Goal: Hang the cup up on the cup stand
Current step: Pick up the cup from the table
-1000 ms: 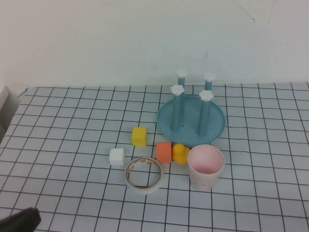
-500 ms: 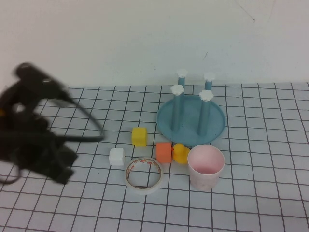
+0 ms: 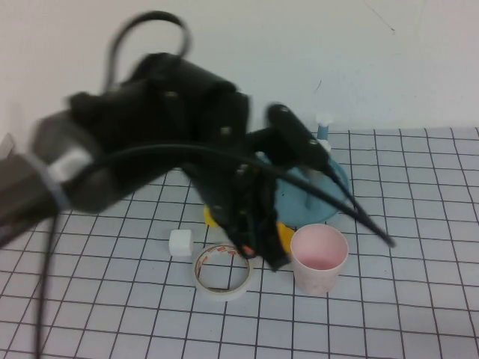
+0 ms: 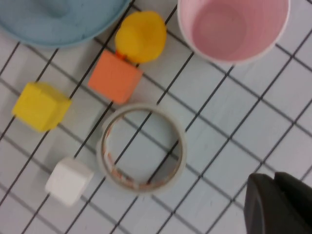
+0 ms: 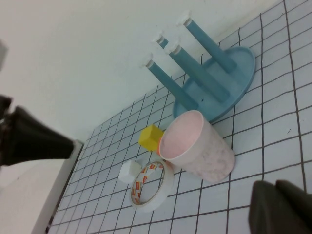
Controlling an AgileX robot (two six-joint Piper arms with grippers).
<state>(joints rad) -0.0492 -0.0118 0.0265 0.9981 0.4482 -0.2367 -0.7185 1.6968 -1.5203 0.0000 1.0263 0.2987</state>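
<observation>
From the high view, the left gripper (image 3: 258, 243), closed and empty, is hovering between the tape roll (image 3: 223, 270) and the cup (image 3: 319, 257), hiding much of the cup stand (image 3: 333, 178). In the left wrist view, an orange cube (image 4: 115, 76), yellow duck (image 4: 140, 37), yellow cube (image 4: 41, 106) and white cube (image 4: 68, 181) are crowding nearby. In the right wrist view, the right gripper (image 5: 282, 208) is sitting closed, empty, near the upright cup.

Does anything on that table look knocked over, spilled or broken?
Nothing stands out. The cup stands upright and empty beside the cup stand. The left gripper hangs shut above the tape roll; the right gripper is shut too.
</observation>
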